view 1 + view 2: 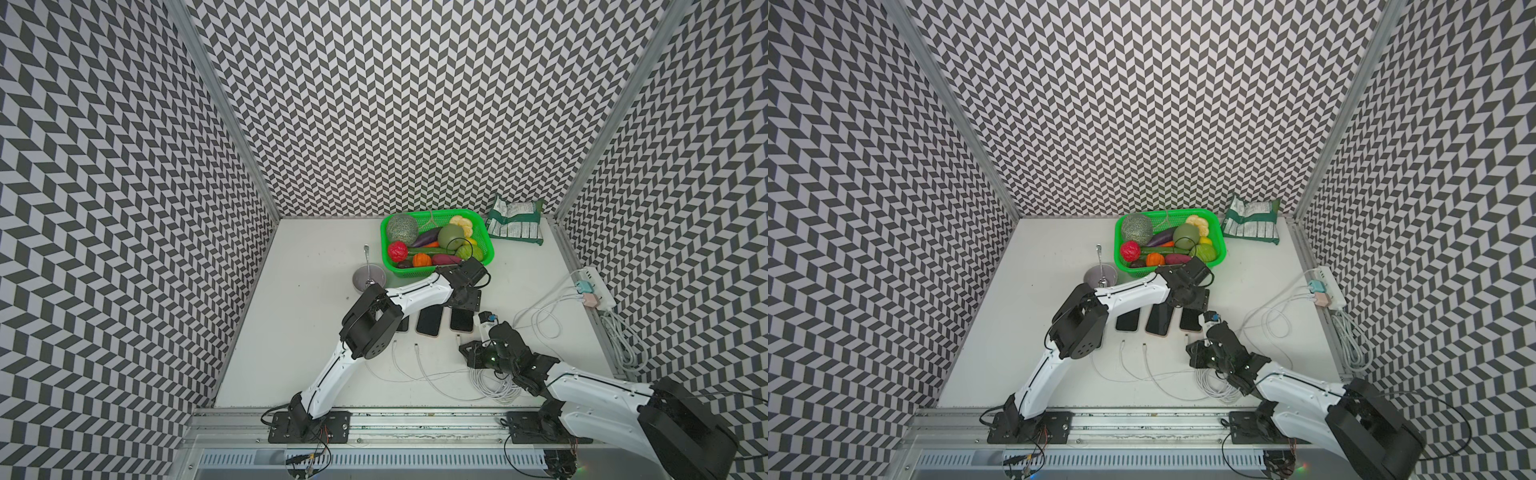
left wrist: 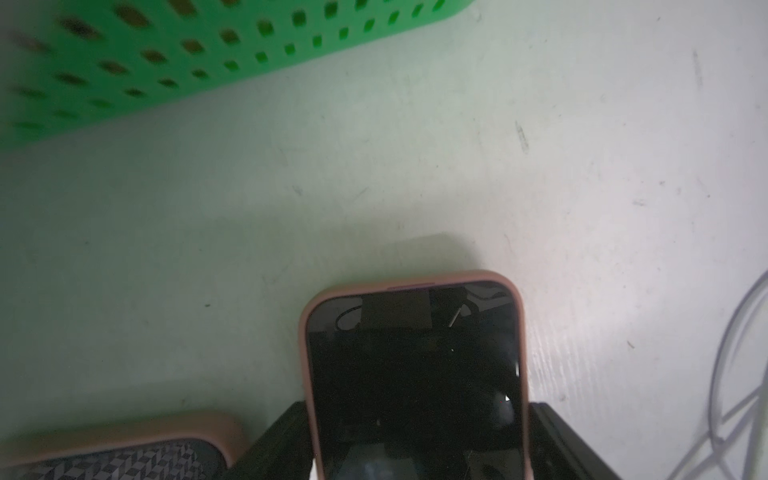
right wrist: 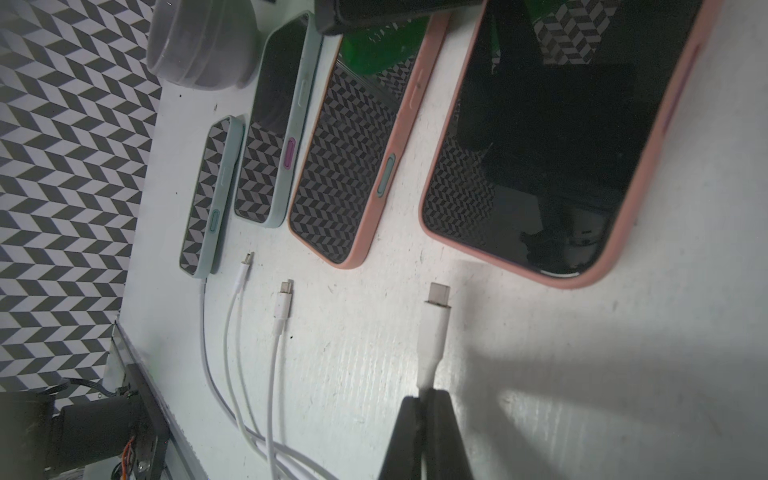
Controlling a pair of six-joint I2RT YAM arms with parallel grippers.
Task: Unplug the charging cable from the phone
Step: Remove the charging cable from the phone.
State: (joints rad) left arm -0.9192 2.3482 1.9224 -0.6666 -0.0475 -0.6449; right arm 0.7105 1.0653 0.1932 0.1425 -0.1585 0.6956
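Left arm [image 1: 328,374] and right arm [image 1: 594,388]: white shells, black joints, thin black cables, screwed black base plates [image 1: 332,432]; right claw [image 3: 424,401] matte black.

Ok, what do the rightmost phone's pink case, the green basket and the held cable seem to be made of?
Pink case: likely silicone, matte, soft rounded edges.
Green basket: moulded plastic, slight sheen, evenly perforated wall.
Held cable: white, probably a rubbery plastic sheath, smooth and matte, with a bare metal plug tip.

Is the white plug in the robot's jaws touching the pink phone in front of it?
Apart. The right wrist view shows a strip of bare table between the white plug's metal tip and the pink phone's bottom edge.
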